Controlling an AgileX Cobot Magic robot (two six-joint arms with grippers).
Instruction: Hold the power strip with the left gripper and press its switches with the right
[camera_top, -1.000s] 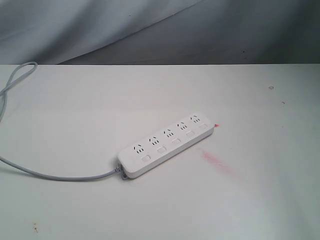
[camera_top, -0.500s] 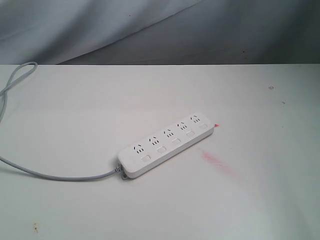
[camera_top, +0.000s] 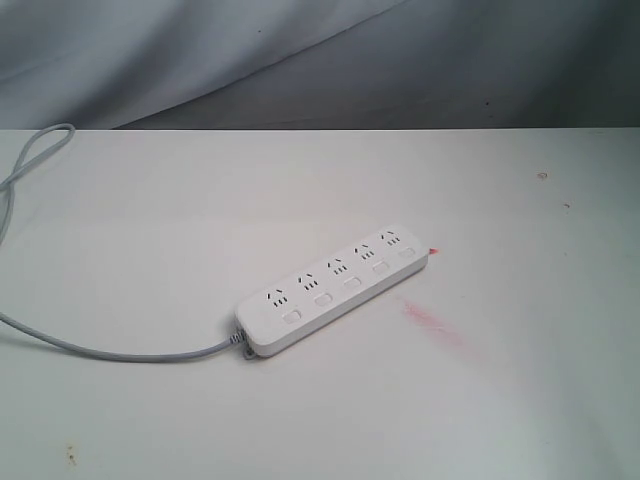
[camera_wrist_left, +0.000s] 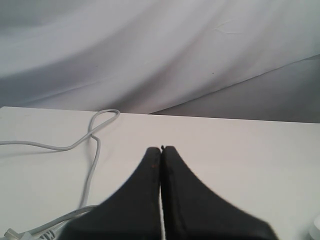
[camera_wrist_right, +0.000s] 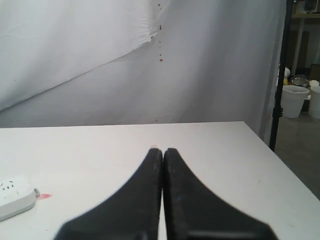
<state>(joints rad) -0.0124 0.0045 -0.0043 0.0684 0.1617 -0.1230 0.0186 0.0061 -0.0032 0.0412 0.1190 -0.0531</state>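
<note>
The long white power strip (camera_top: 335, 288) lies slantwise on the white table, its five switches along the near side and its grey cord (camera_top: 120, 352) running off to the left. One rounded end of the power strip (camera_wrist_right: 15, 196) shows in the right wrist view. Neither arm appears in the exterior view. My left gripper (camera_wrist_left: 161, 149) is shut with nothing between its black fingers, above bare table near the looping cord (camera_wrist_left: 92, 145). My right gripper (camera_wrist_right: 163, 150) is likewise shut and empty, well apart from the strip's end.
A pink smear (camera_top: 435, 325) marks the table (camera_top: 520, 400) beside the strip, and a small red mark (camera_wrist_right: 44, 196) lies at its end. A grey-white cloth backdrop (camera_top: 300, 60) hangs behind. Beyond the table's right edge stand a black pole (camera_wrist_right: 280, 75) and white buckets (camera_wrist_right: 294, 100).
</note>
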